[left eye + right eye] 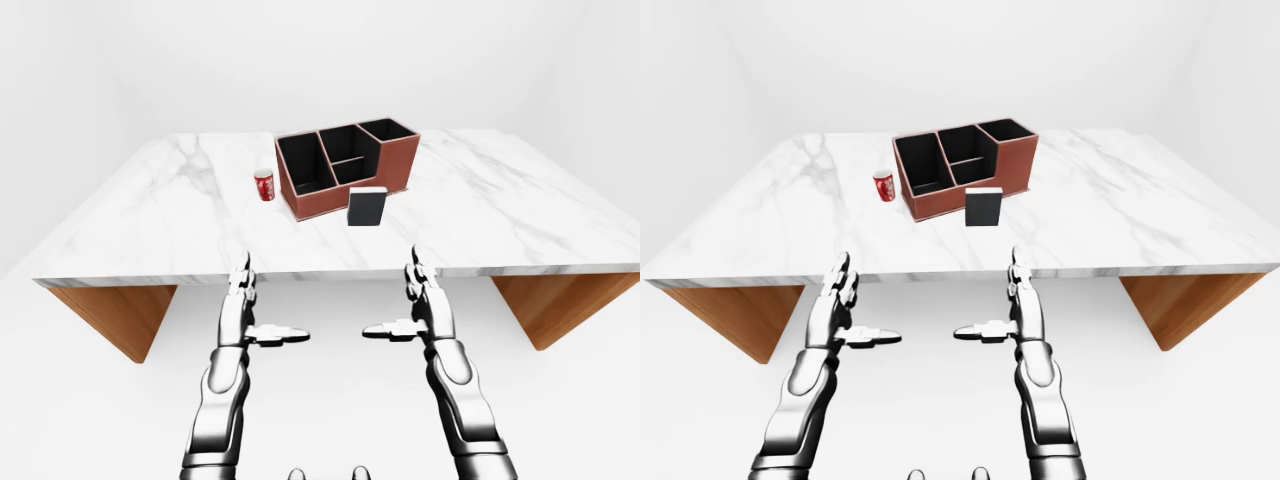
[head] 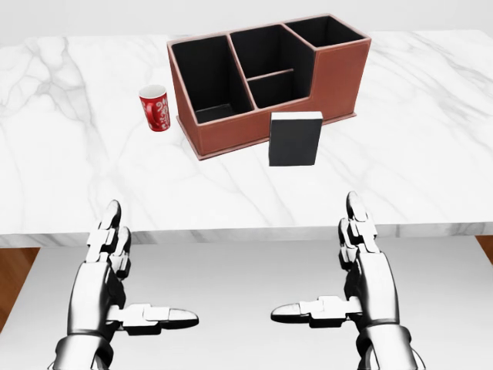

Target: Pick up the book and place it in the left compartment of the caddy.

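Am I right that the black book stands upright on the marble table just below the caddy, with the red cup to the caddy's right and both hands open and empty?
Not quite: the head view shows the red cup left of the caddy. Everything else holds.

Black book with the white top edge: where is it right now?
In the head view the black book stands upright on the white marble table, centre-right, just below the brown leather caddy; the red cup stands at the caddy's left.

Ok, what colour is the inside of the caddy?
Black inside the caddy, with reddish-brown outer walls; the head view shows it best.
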